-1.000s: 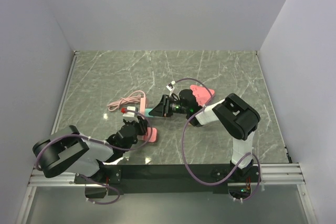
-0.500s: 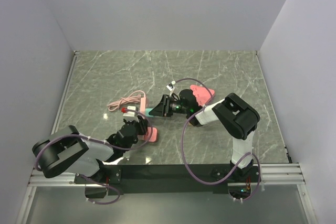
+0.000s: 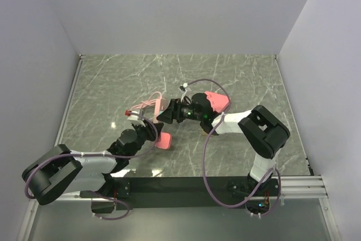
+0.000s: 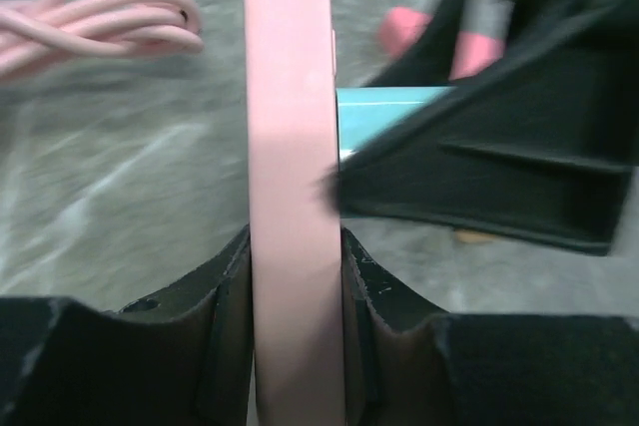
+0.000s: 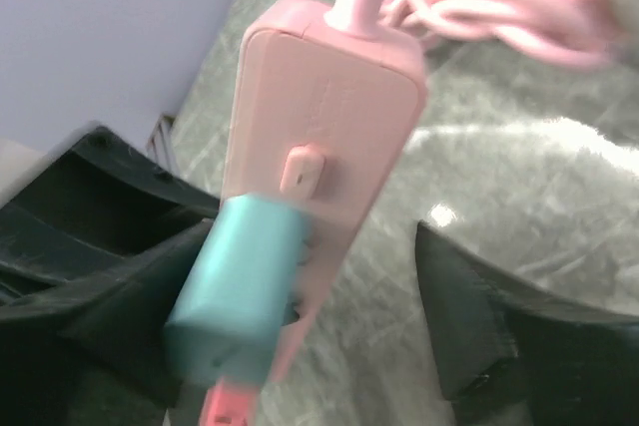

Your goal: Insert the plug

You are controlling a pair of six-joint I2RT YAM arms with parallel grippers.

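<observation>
The left tool (image 4: 295,251) is closed narrow on the pink oblong plastic power strip (image 5: 329,117), gripping its two broad faces and holding it above the grey marbled surface (image 3: 237,77). The long axis of the strip runs straight away from this tool. The teal block-shaped plug (image 5: 240,286) sits against the socket face, at a right angle to that axis, on the side of the right arm. It seems not fully seated, because a small dark gap shows under it. The right tool (image 3: 167,112) is spread wide around the plug and does not clamp it. The pink coiled cable (image 4: 100,27) lies beyond. Compared with one second ago, the strip and the cable are raised and shifted toward the far side, and the plug barely shows from above.
</observation>
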